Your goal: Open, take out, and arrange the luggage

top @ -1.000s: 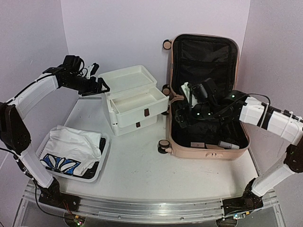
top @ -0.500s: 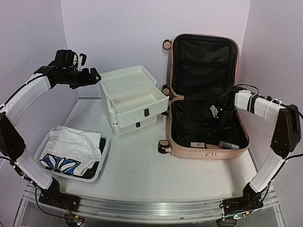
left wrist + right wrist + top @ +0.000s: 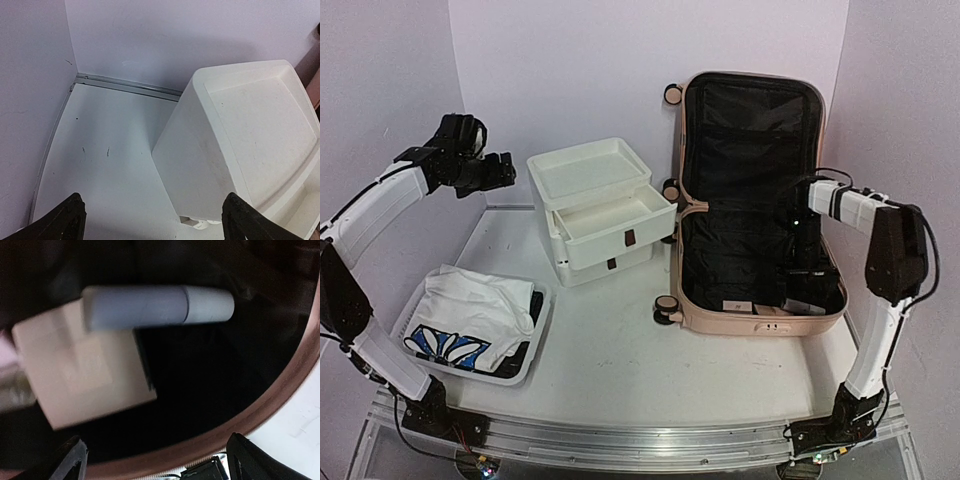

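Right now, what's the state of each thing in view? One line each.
luggage: open, lid upright, items inside.
drawer unit: middle drawer pulled out, empty.
basket: holds a white and blue cloth.
left gripper: open, empty, above the table beside the drawer unit.
right gripper: open, empty, over a tube and a box lying in the luggage.

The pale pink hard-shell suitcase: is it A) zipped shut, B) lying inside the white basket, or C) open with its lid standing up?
C: the pale pink hard-shell suitcase lies open on the table, and its black-lined lid stands up at the back.
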